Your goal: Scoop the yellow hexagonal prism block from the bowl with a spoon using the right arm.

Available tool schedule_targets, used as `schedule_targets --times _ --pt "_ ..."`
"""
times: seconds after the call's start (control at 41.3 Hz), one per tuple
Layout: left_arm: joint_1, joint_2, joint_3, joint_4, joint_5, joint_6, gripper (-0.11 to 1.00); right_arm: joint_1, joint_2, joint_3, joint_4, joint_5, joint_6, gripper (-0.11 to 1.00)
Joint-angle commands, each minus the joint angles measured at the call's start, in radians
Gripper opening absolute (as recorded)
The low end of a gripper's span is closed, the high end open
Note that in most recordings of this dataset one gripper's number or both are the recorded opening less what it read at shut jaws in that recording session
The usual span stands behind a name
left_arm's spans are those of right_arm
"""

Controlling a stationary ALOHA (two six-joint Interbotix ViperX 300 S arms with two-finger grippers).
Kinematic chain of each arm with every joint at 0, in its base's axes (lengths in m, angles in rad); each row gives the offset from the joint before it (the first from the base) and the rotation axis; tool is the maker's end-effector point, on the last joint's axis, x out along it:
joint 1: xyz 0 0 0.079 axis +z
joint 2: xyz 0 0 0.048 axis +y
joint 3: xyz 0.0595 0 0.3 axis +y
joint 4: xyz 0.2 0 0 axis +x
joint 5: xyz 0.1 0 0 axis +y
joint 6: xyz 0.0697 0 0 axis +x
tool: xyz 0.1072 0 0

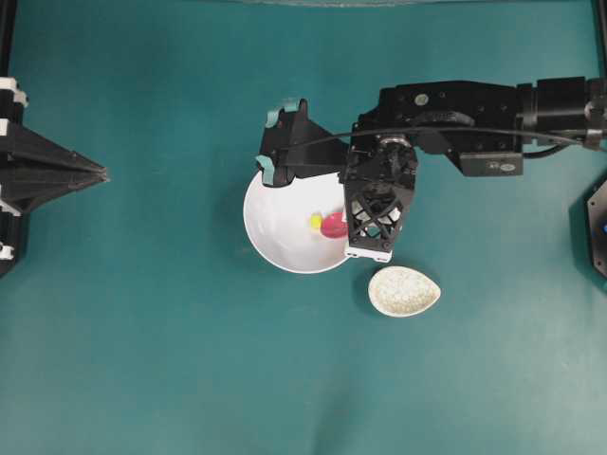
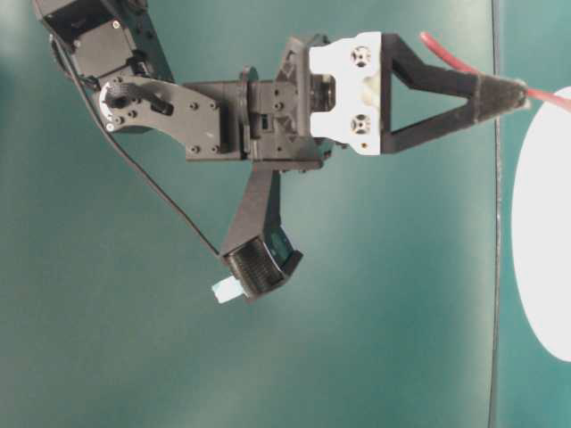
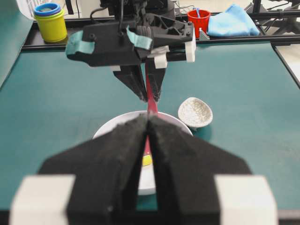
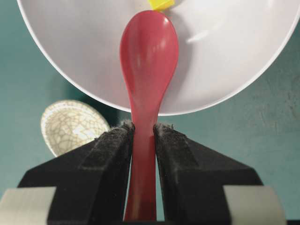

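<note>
One small yellow hexagonal prism block point(image 4: 161, 4) is met by the spoon point(image 4: 147, 65) inside the bowl point(image 1: 270, 213).

At the left, the left gripper point(image 3: 147, 124) is seen idle with its pads pressed together on nothing. In the middle, the block is judged light, hard and prone to skid on the glazed bowl floor; it lies just off the scoop's tip. The glossy, stiff spoon is pinched by its handle in the right gripper point(image 4: 143, 136). Rightward, a speckled spoon rest point(image 1: 404, 290) sits beside the bowl on the teal table point(image 1: 142, 360), with cups and a blue cloth beyond.
</note>
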Motion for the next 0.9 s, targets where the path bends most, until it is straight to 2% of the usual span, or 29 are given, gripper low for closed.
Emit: schedule_targets --times 0.0,0.363,0.872 --pt "-0.002 0.003 -0.031 0.0 -0.011 0.002 0.09 0.0 -0.014 -0.026 0.003 -0.008 -0.006 0.24" --pt "-0.002 0.005 -0.032 0.0 -0.011 0.002 0.09 -0.002 0.012 -0.028 0.002 -0.049 -0.015 0.24" --pt "-0.002 0.003 -0.034 -0.002 -0.011 0.002 0.09 -0.009 0.032 -0.028 -0.006 -0.179 -0.018 0.24"
